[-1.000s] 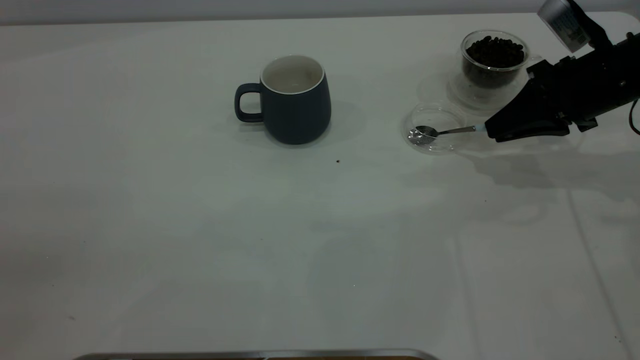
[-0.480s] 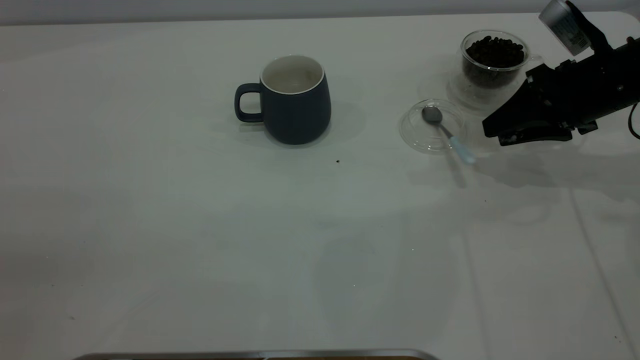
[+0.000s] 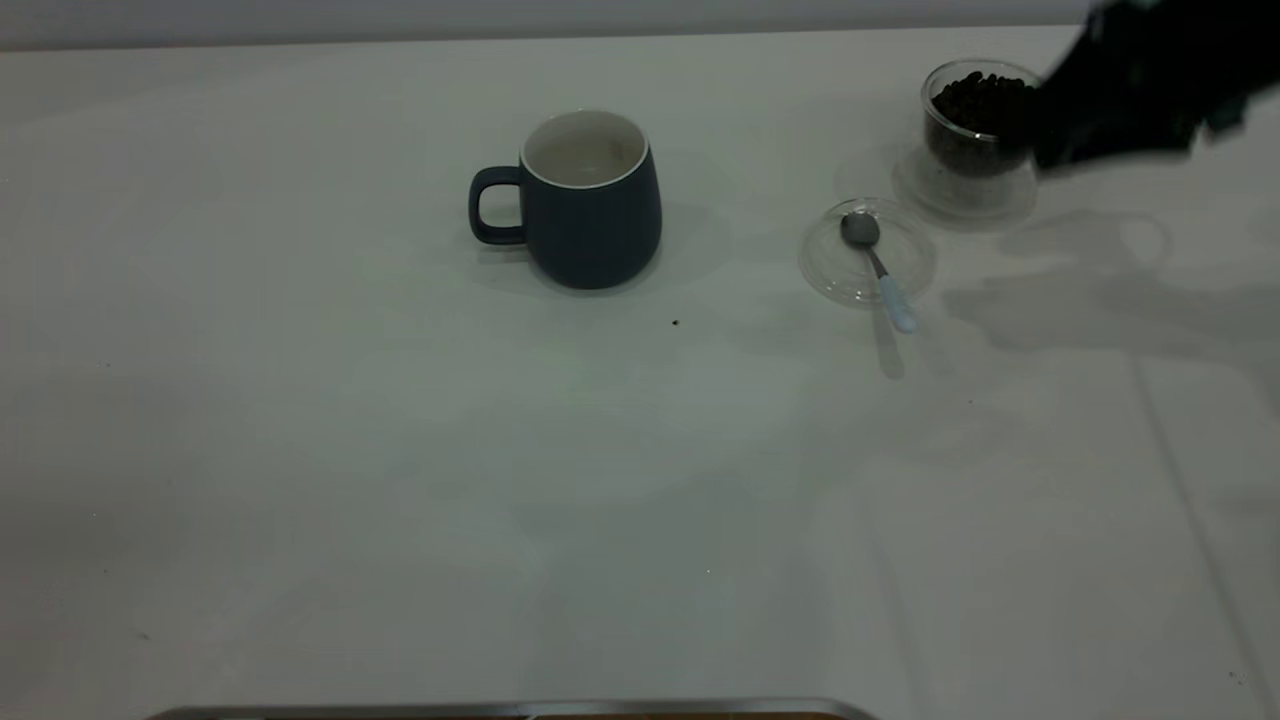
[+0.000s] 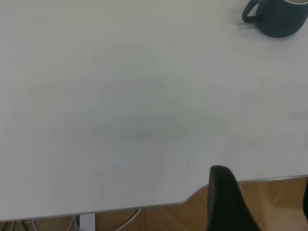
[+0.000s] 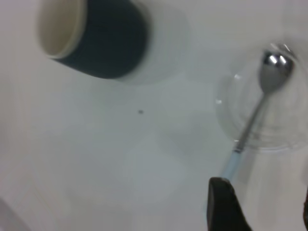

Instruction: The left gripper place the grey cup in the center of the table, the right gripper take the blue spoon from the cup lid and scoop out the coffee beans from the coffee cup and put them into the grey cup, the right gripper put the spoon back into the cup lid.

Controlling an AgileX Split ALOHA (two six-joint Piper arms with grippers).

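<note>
The grey cup (image 3: 590,200), a dark mug with a pale inside, stands upright near the table's middle, handle to the left. The blue spoon (image 3: 878,268) lies free, with its metal bowl in the clear cup lid (image 3: 830,265) and its light-blue handle over the lid's near rim. The glass coffee cup (image 3: 975,115) full of beans stands behind the lid. My right gripper (image 3: 1060,140) hovers blurred beside the coffee cup. In the right wrist view it (image 5: 262,211) is open and empty above the spoon (image 5: 255,120), lid (image 5: 284,127) and grey cup (image 5: 91,38). My left gripper (image 4: 262,207) is open at the table's near edge, far from the grey cup (image 4: 279,17).
A single loose coffee bean (image 3: 676,322) lies on the white table in front of the grey cup. The table's near edge with its metal trim (image 3: 500,708) runs along the front, and wooden floor (image 4: 159,219) shows beyond it.
The right gripper let go of the spoon, then rose and drew back toward the coffee cup. The spoon swung round, its handle now pointing to the table's front.
</note>
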